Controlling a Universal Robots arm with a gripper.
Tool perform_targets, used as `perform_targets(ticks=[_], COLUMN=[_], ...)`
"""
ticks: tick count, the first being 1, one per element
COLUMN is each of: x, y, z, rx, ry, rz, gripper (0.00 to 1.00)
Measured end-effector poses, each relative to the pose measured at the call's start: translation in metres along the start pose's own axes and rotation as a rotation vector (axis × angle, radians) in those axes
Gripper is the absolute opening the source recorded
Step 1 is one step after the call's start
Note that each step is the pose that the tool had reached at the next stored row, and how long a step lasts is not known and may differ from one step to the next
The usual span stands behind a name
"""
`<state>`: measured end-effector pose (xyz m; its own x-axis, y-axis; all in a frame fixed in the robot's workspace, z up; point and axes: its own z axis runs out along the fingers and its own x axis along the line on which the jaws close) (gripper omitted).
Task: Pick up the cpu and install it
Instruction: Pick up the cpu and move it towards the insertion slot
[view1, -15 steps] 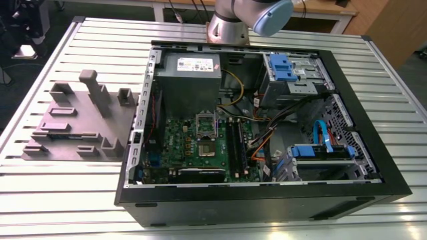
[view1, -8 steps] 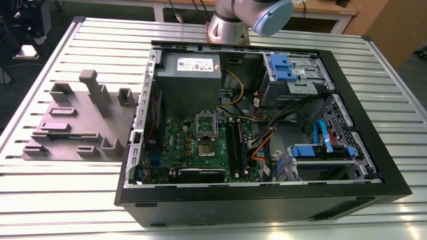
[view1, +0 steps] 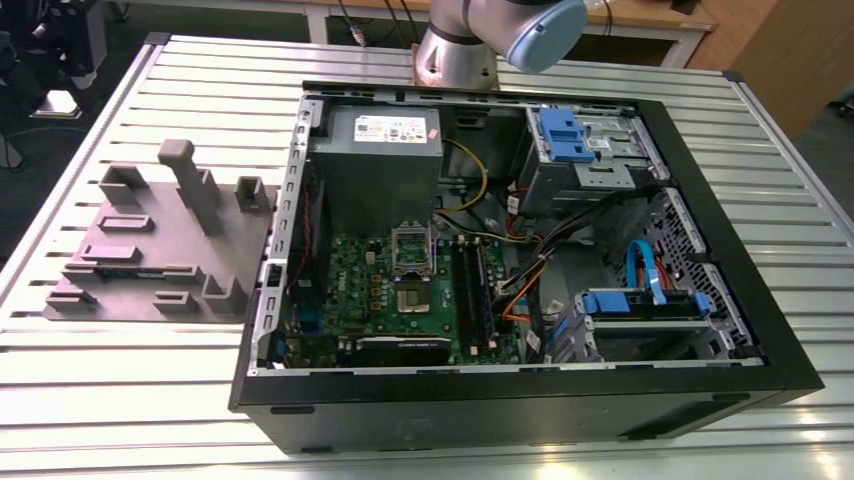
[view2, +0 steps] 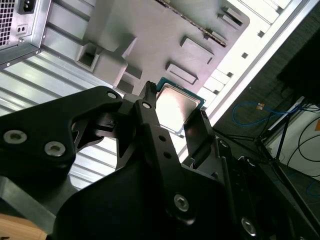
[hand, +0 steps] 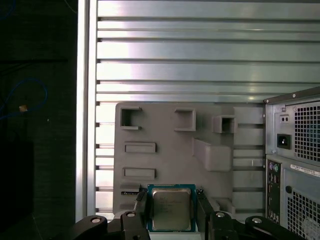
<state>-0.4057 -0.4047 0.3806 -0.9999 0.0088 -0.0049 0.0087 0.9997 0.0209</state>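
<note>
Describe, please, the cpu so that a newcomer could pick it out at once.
In the first wrist view, find the grey block beside the computer case, then the gripper in front of it. The cpu is the small flat square clamped between its black fingers: silvery top, blue-green rim, unlike the block's matt grey mouldings.

No print is legible. The power supply (view1: 384, 150) carries a white label (view1: 394, 128) with tiny dark marks, and the cpu (hand: 171, 209) lid bears faint etched lines, all too small to read.
</note>
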Motion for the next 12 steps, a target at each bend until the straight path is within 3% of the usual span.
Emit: perform_targets(ticks=[12], x=[-0.0034], y=[0.0], z=[0.0], rx=[0.0], ry=[0.0], rz=[0.0], gripper=[0.47])
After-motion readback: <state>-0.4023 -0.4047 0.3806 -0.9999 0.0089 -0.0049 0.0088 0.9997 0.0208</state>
